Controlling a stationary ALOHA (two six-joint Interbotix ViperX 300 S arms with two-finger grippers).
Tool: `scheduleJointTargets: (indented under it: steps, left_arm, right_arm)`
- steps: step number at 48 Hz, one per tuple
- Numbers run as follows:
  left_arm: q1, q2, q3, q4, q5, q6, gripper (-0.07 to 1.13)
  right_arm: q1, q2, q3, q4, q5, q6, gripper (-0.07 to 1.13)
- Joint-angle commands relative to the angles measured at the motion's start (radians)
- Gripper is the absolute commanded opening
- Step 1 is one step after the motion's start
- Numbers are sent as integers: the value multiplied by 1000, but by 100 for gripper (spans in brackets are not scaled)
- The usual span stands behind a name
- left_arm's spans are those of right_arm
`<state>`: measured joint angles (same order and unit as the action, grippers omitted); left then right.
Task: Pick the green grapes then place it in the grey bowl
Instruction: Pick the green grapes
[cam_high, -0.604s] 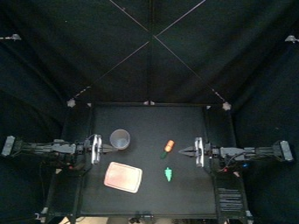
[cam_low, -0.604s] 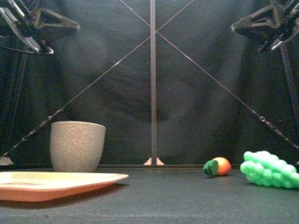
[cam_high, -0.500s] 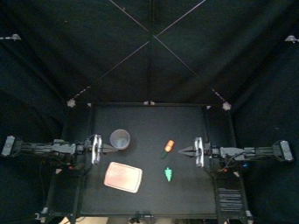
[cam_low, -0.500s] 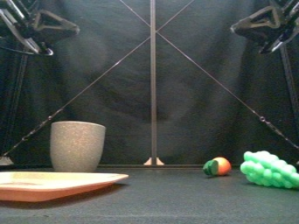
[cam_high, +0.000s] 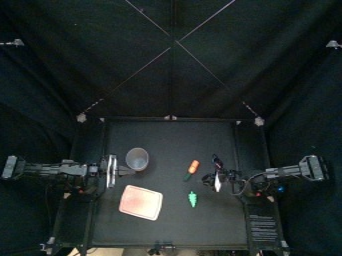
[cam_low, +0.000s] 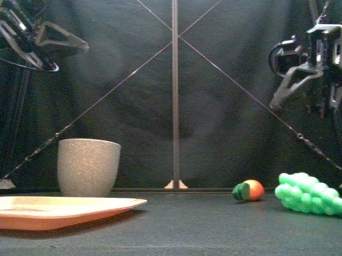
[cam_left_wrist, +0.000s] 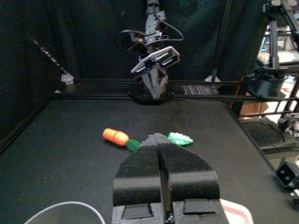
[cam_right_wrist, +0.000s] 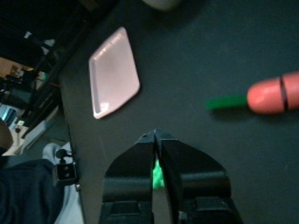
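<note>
Plainly, the green grapes (cam_high: 191, 198) lay on the black table (cam_high: 167, 140), a little right of centre and toward the front edge, with nothing touching them. Just behind them sat a small orange-red toy (cam_high: 193, 165) with a green end, apart from the bunch. In the front view this toy stood just left of the grapes. The flat pink tray (cam_high: 140, 201) lay to the left of the grapes, near but apart, its pink face turned up. Behind the tray stood the tall grey speckled cup (cam_low: 88, 166), upright and mouth up, its inside showing only pale grey from above. The tray lay before the cup and the orange-red toy off to its right, while the table between grapes and cup was open. The left gripper (cam_left_wrist: 163, 149) hung at the table's left side beside the cup, its fingers pressed together on nothing. The right gripper (cam_right_wrist: 155, 134) was above the table's right part, near the grapes and raised off the surface, its fingers also closed together and empty. In its wrist view a sliver of green showed below its jaws.
</note>
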<state>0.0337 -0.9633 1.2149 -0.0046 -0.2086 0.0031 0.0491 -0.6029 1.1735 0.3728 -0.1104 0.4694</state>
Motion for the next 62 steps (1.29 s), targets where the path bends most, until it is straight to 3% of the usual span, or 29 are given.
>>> scheduleJointTargets:
  steps: [1, 5, 9, 24, 52, 62]
  left_arm:
    - [9, 5, -5, 3, -3, 2, 5]
    - [14, 3, 0, 3, -3, 2, 5]
    - [17, 5, 0, 3, -3, 2, 5]
    - [17, 5, 2, 3, -3, 2, 5]
    - [17, 3, 2, -2, -3, -2, 5]
    - [12, 5, 2, -2, -3, -3, 5]
  right_arm:
    - [43, 80, -41, 11, 11, 83, 74]
    - [69, 150, -63, 11, 15, 144, 96]
    - [91, 210, -87, 11, 15, 179, 106]
    - [110, 414, -186, 11, 60, 186, 104]
    - [115, 591, -273, 14, 172, 186, 103]
    - [126, 612, -296, 14, 198, 186, 94]
